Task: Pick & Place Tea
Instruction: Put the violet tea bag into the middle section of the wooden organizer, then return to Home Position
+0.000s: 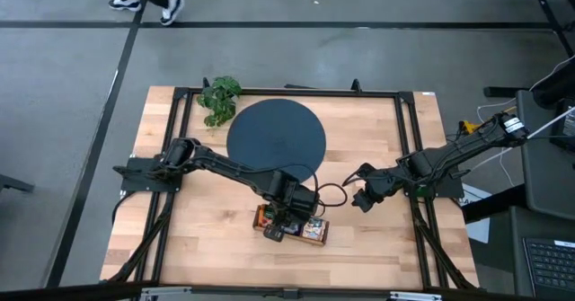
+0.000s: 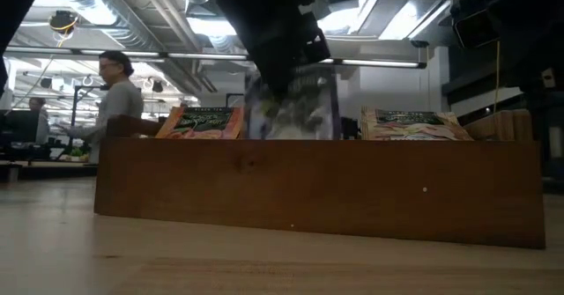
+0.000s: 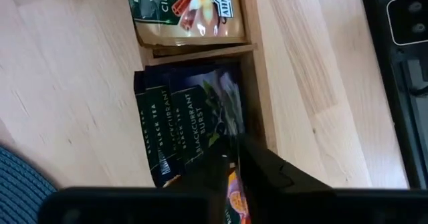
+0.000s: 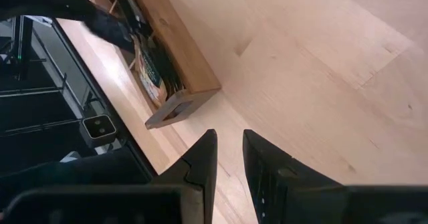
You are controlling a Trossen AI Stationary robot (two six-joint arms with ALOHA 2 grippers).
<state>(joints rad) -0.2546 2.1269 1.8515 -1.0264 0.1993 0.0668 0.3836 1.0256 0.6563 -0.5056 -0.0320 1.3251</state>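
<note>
Hovering over the wooden tray (image 1: 289,226), the left gripper (image 3: 231,158) was seen nearly closed among dark sachets (image 3: 184,120); any hold could not be told. The right gripper (image 4: 229,149), slightly parted and empty, was kept beside the tray.

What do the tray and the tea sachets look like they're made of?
Tray: apparently wood, matte brown, with plain flat walls and faint grain. Tea sachets: probably glossy printed foil or coated paper; light glints on the dark blackcurrant ones, where the left gripper reaches in.

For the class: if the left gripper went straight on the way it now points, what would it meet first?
The left gripper points down into the tray; it would probably first meet the dark blackcurrant sachets in the middle compartment. It looks almost on them already.
</note>
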